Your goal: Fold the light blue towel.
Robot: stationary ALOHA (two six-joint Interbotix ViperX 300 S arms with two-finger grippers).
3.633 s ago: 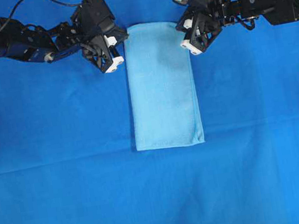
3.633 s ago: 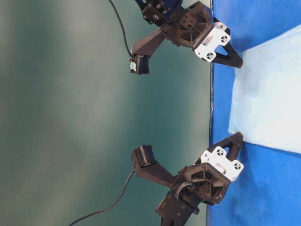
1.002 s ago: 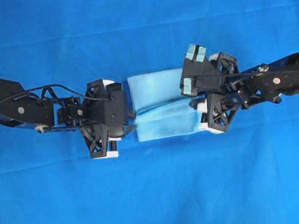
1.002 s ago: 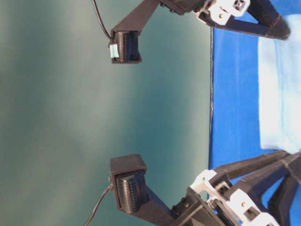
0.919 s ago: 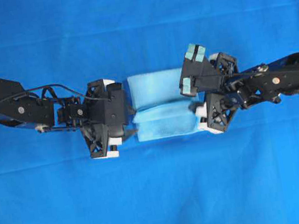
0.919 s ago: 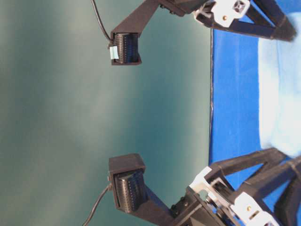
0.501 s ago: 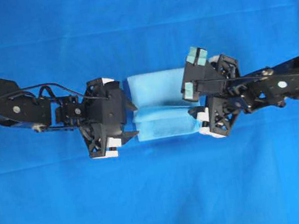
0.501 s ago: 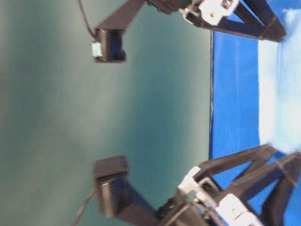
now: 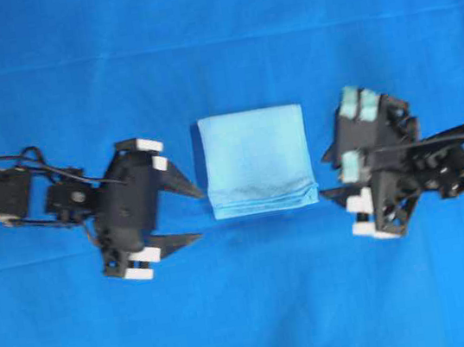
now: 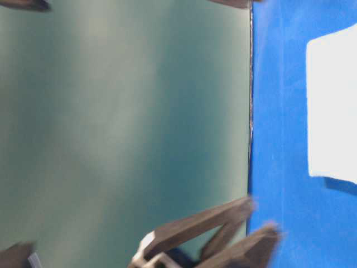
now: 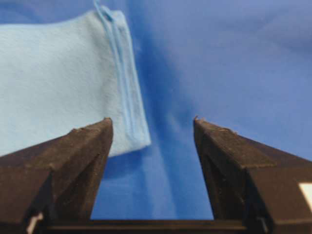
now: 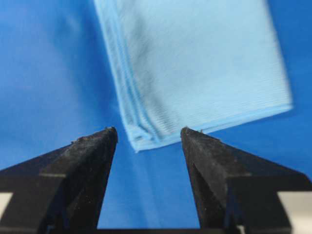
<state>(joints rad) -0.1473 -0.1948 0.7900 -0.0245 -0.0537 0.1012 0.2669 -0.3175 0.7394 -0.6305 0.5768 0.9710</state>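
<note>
Overhead view, folded light blue towel (image 9: 255, 160) between both open hands, untouched

We see a pale sky-blue towel (image 9: 256, 160) on a royal blue tablecloth (image 9: 212, 37); at nine and three o'clock, black hands with white blocks.

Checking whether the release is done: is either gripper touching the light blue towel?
Apart. The overhead view shows blue tablecloth between the light blue towel and both the left gripper and right gripper, jaws open.
</note>
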